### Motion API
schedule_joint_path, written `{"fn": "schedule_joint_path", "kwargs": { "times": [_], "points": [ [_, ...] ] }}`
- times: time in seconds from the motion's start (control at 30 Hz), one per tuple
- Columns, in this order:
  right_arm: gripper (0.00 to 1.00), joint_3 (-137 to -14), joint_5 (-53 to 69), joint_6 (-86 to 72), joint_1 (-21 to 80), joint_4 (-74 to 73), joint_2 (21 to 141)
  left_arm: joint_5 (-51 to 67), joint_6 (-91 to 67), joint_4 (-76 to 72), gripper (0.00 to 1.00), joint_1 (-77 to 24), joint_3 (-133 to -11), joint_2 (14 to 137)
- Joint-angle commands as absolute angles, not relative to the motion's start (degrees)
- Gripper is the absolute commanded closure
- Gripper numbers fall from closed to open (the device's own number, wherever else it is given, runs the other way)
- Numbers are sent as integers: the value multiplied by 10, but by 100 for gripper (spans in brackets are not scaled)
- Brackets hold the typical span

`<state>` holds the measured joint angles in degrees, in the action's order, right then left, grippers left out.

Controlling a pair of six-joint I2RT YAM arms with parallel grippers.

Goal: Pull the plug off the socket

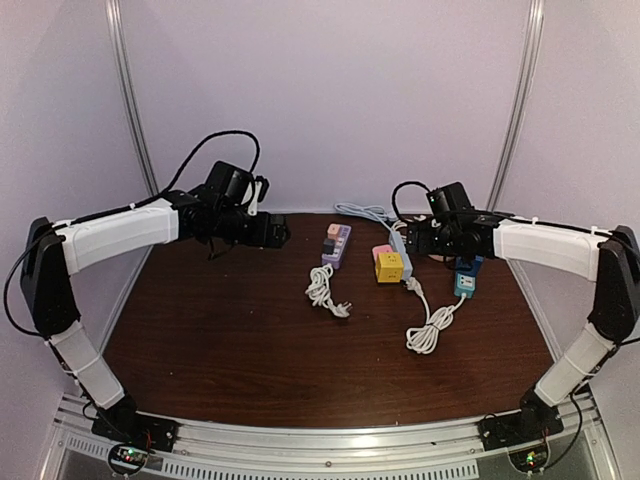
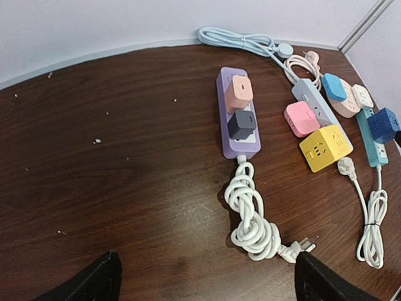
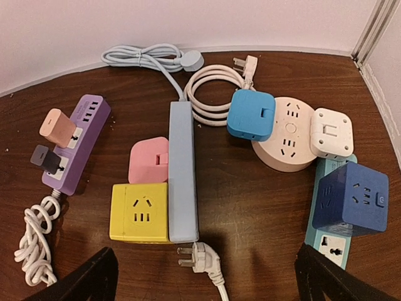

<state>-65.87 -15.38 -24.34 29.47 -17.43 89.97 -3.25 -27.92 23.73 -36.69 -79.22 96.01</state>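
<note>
Gaping, both jaws empty | pink plug (image 2: 239,92) in purple strip (image 2: 238,150), well ahead

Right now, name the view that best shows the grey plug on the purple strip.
Left wrist: the grey plug sits large, central in the purple strip. Right wrist shows it small near the left edge; top external, a tiny speck.

Rear plug (image 2: 239,92), front plug (image 2: 242,124) on power strip (image 2: 242,150); coiled cord (image 2: 250,219) before it; cube socket (image 2: 325,147) right.
</note>
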Motion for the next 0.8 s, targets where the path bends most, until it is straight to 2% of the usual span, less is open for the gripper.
{"fn": "schedule_joint_path", "kwargs": {
  "times": [0.0, 0.2, 0.37, 0.6, 0.77],
  "points": [
    [0, -659, -51, -249, 259, -188, 907, 23, -345, 203, 2, -368, -775, 985],
    [5, -705, 34, -268, 201, -185, 962, 36, -372, 224, 2, -375, -787, 1005],
    [7, -849, 37, -266, 200, -267, 1065, 57, -378, 269, 2, -386, -836, 1043],
    [9, -995, -2, -244, 202, -301, 1192, 37, -352, 296, 2, -404, -906, 1078],
    [14, -1011, 14, -242, 194, -278, 1236, 29, -353, 251, 2, -406, -875, 1058]
  ]
}}
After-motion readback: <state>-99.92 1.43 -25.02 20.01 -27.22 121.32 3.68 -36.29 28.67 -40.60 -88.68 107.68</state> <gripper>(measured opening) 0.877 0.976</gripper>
